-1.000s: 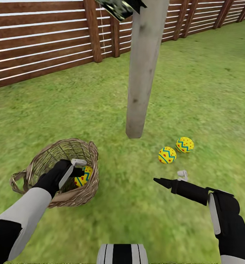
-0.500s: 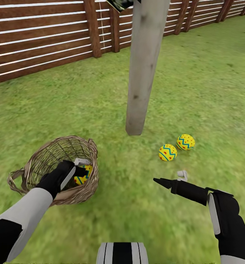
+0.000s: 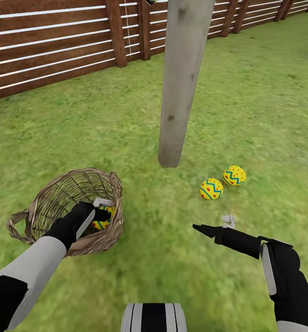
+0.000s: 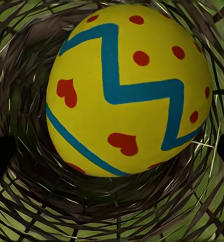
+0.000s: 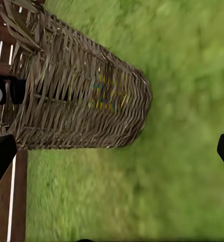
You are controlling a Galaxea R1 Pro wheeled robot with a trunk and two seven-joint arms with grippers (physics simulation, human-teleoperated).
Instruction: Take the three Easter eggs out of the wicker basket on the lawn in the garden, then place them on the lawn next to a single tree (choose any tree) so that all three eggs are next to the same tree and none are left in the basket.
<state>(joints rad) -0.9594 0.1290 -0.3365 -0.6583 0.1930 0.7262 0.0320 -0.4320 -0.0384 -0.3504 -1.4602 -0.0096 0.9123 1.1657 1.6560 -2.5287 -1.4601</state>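
At the lower left of the head view, the left gripper (image 3: 99,210) reached down inside the wicker basket (image 3: 57,198), its fingers spread on either side of the third Easter egg (image 4: 127,91) without touching it. That egg lay on the basket's woven bottom. At the lower right, the right gripper (image 3: 214,224) hovered over the lawn (image 3: 126,124), fingers apart and empty. Just beyond it, right of centre, two Easter eggs (image 3: 211,188) (image 3: 234,175) rested on the grass, near each other and near the foot of the tree (image 3: 179,83). Along the top ran the wooden fence (image 3: 52,46).
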